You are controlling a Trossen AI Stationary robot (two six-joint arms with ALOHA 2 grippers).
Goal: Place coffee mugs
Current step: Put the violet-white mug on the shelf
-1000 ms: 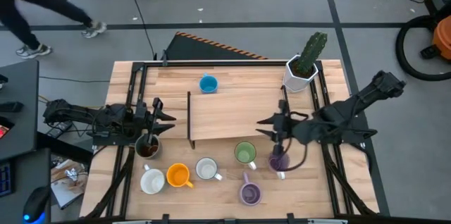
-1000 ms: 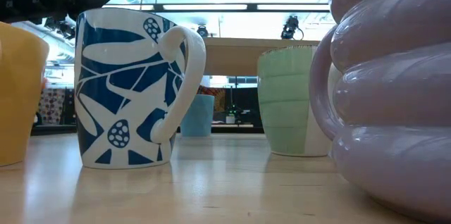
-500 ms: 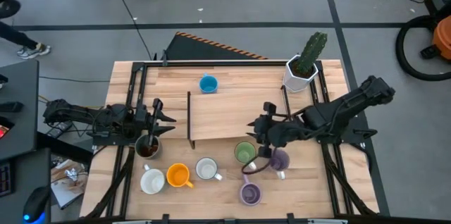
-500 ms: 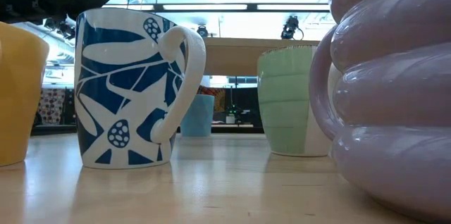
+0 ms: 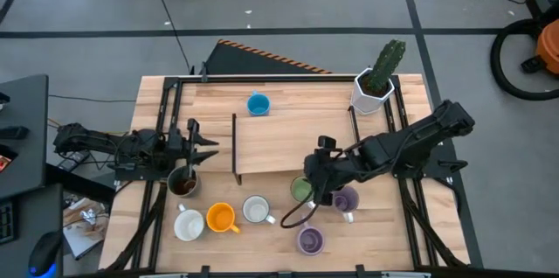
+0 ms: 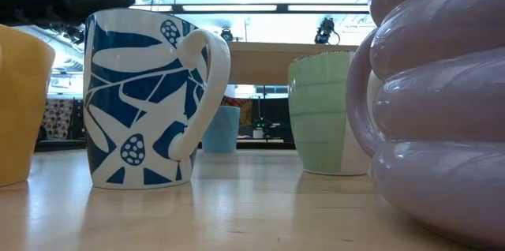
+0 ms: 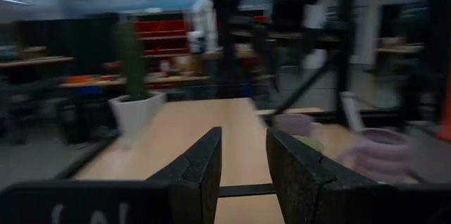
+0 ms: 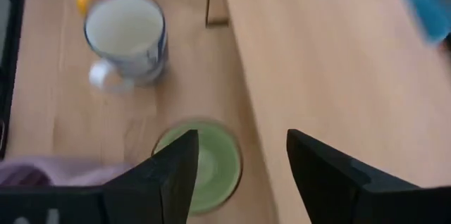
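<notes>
Several coffee mugs stand upright on the table's near half: a dark brown one (image 5: 183, 185), a white one (image 5: 188, 224), an orange one (image 5: 221, 218), a blue-patterned white one (image 5: 256, 210), a green one (image 5: 300, 191) and two purple ones (image 5: 348, 200) (image 5: 310, 240). A blue mug (image 5: 258, 104) stands alone at the far side. My right gripper (image 5: 314, 178) hangs open above the green mug (image 8: 211, 171), slanting down, touching nothing. My left gripper (image 5: 208, 145) waits at the left, beyond the brown mug, its fingers (image 7: 243, 153) a little apart and holding nothing.
A raised wooden board (image 5: 288, 142) spans the table's middle. A white pot with a cactus (image 5: 374, 86) stands at the far right corner. Dark rails run along both sides of the table. A cable loops down from the right arm beside the green mug.
My right gripper has travelled from above the near right part of the raised board toward the table's left and near edge and now hangs over the green mug. It has tipped further downward on the way. No mug has moved.
</notes>
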